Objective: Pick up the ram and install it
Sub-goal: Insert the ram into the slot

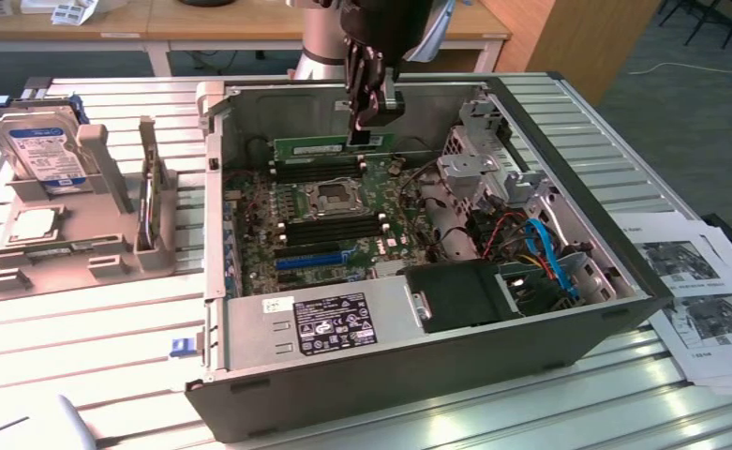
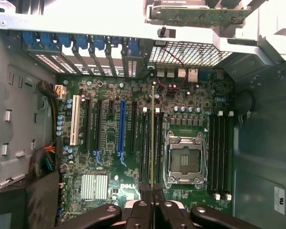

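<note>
Your claw (image 1: 368,127) pinches the ram (image 1: 316,145) (pickup done), holding it on edge over the motherboard (image 2: 109,157) slots; it looks not yet seated.

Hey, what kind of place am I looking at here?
Probably a robotics lab or office workspace for computer assembly: an open grey metal computer case on a slatted aluminium table, wooden desks behind, and a black claw gripping a thin green ram stick.

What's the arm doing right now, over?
Jaws shut on ram. Ram edge-down over motherboard slots, inside open case. Nothing seen blocking the slots.
</note>
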`<state>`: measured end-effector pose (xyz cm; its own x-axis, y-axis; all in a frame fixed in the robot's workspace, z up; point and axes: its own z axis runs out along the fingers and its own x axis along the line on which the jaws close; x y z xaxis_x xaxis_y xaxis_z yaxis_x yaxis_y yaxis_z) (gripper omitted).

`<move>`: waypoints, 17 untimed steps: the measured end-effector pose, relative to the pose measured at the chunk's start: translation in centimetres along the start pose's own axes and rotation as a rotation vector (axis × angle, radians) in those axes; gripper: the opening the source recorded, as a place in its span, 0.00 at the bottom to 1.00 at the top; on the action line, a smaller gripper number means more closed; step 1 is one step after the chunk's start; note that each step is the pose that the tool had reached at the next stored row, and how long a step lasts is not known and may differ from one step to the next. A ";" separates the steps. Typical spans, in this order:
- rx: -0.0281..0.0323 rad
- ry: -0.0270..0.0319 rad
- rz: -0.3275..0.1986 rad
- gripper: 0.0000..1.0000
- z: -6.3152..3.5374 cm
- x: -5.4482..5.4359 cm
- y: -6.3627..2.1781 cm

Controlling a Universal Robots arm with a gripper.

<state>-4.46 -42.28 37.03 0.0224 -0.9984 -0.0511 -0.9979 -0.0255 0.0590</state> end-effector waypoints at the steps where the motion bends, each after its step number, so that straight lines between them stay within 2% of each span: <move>1: 0.0000 0.0000 0.000 0.12 0.12 0.0 -0.01; 17: 0.0005 0.0002 0.000 0.12 2.54 0.1 -0.15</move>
<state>-4.45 -42.28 34.48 0.0225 -0.9985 -0.0509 -0.9980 -0.0255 0.0585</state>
